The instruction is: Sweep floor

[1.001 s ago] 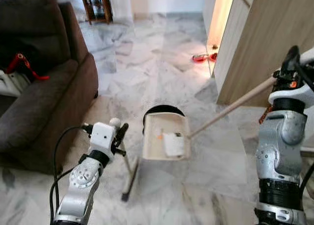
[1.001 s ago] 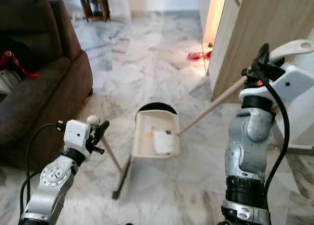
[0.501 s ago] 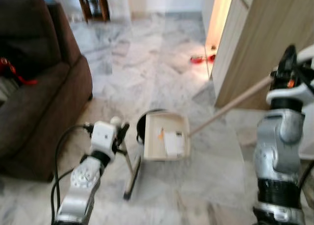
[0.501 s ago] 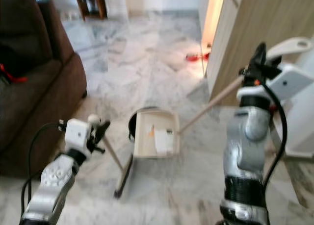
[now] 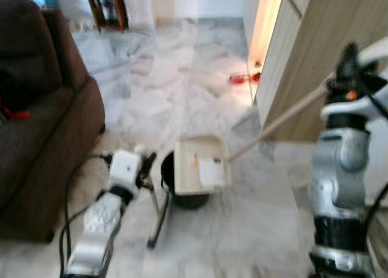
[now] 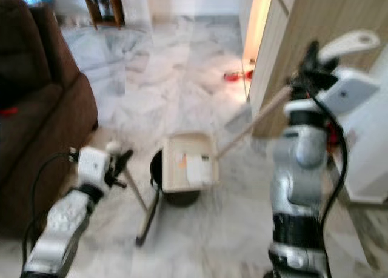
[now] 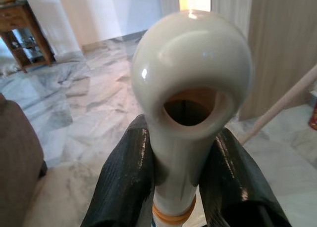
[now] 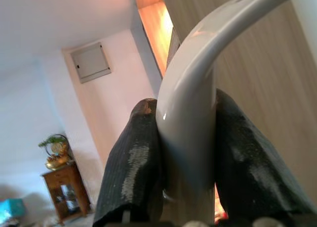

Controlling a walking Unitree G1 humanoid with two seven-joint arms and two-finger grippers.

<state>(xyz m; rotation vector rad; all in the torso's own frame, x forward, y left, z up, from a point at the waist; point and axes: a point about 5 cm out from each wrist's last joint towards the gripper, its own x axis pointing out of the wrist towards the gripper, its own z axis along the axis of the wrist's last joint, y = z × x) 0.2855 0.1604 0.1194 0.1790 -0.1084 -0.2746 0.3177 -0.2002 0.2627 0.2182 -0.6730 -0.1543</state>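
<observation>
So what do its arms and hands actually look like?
Both arms are chunky silver metal segments with black ring joints. The left arm ends in a white boxy wrist block, with thin black cables looping beside it. The right arm is similar. Each gripper has two long black, textured fingers.

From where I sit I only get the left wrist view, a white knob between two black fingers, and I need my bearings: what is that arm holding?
Observer: The left gripper is shut on the broom handle; the head views show the broom slanting down to the marble floor.
Operator: Where is the dustpan?
Observer: The cream dustpan sits tipped over a black bin, just right of the broom.
Operator: Who carries it?
Observer: The right gripper is shut on the dustpan handle; its long pole runs down to the pan.
</observation>
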